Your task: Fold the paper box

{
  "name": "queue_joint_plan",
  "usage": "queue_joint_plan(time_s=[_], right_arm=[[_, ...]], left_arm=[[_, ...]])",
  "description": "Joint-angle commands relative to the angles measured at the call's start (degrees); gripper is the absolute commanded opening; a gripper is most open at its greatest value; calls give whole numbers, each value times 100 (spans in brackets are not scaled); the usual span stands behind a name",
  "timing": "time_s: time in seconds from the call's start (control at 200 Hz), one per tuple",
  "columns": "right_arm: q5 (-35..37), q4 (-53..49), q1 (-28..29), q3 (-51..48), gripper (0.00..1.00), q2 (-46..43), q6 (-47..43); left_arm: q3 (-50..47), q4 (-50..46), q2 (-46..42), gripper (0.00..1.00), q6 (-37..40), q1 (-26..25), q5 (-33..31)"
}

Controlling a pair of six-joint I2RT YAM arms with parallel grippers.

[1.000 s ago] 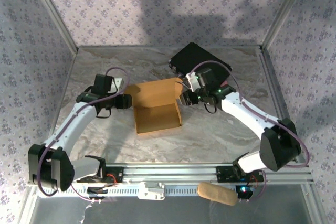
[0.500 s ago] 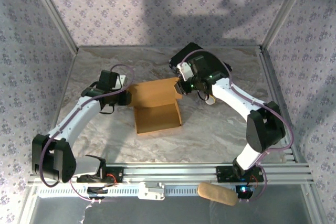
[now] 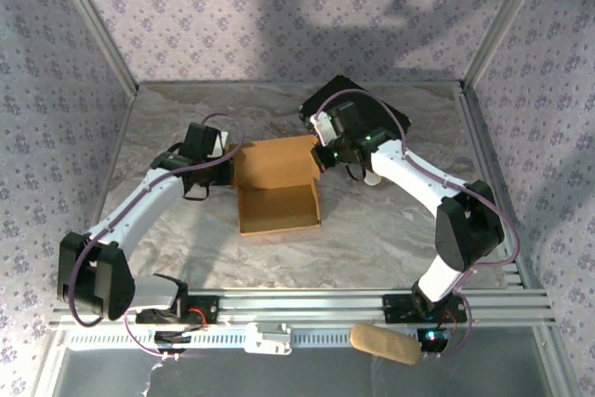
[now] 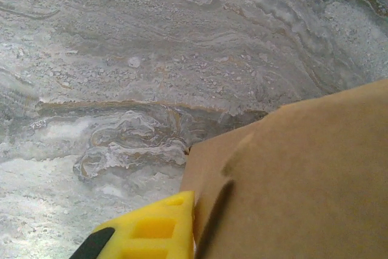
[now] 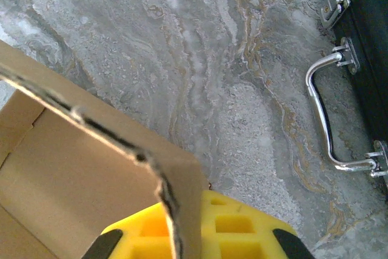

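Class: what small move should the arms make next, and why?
Probably tip the paper box rear flap forward over its open tray: the right gripper pinches one flap corner, and the left gripper sits at the other.

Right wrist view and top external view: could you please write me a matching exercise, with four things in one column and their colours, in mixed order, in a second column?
Things:
1. paper box
2. case
3. handle
4. right fingers

Colours:
A. yellow
B. silver metal
C. tan-brown
D. black

Pairs: 1-C, 2-D, 3-B, 4-A
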Motion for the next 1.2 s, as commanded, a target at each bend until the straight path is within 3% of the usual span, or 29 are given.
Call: queue_joint_plan(time_s=[0.0, 0.465, 0.74, 1.194], right_arm=[[398, -253, 109, 201, 2, 25, 466], [1713, -751, 775, 986, 0, 541, 2575], [2258, -653, 1075, 1171, 0, 666, 3410], [2990, 592, 1381, 83, 0, 194, 4292]], left_arm=[[201, 39, -9, 12, -384, -29, -76], [209, 626, 178, 8, -1637, -205, -176], [-121, 1124, -59, 6, -1868, -231, -313], [-1039, 2112, -771, 5, -1946, -225, -250]])
